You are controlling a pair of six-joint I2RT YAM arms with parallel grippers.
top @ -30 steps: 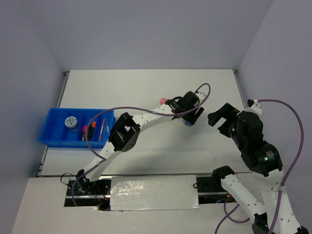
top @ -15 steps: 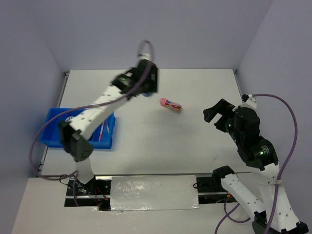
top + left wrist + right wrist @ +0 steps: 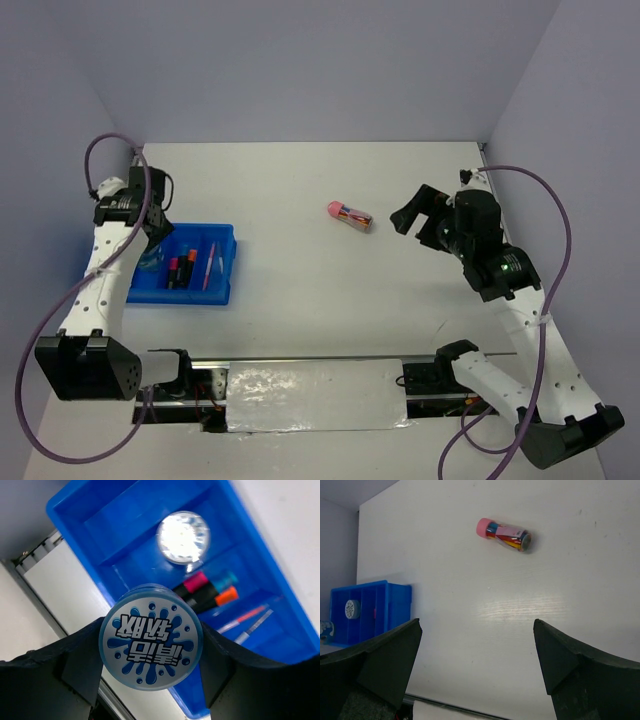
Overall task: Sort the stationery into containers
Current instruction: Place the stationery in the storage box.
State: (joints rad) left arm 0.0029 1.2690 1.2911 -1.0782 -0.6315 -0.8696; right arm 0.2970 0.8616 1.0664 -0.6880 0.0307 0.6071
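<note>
My left gripper (image 3: 151, 647) is shut on a round blue-white disc (image 3: 151, 636), with one finger on each side of it. It hangs over the near-left edge of the blue tray (image 3: 135, 515). In the top view this gripper (image 3: 148, 228) is above the tray's (image 3: 222, 270) left end. Inside the tray lie a second disc (image 3: 183, 536), highlighters (image 3: 206, 587) with pink, blue and orange caps, and thin pens (image 3: 249, 619). The pink capsule-shaped case (image 3: 349, 214) lies alone mid-table and also shows in the right wrist view (image 3: 504, 534). To its right my right gripper (image 3: 415, 217) stands open and empty (image 3: 476, 630).
A metal rail runs along the table's near edge (image 3: 300, 360). The table's left edge (image 3: 40, 570) lies just beyond the tray. Grey walls enclose the table on three sides.
My left arm has swung from mid-table to the far left, carrying the disc over the tray. The right arm has moved nearer the pink case, which has not moved.
</note>
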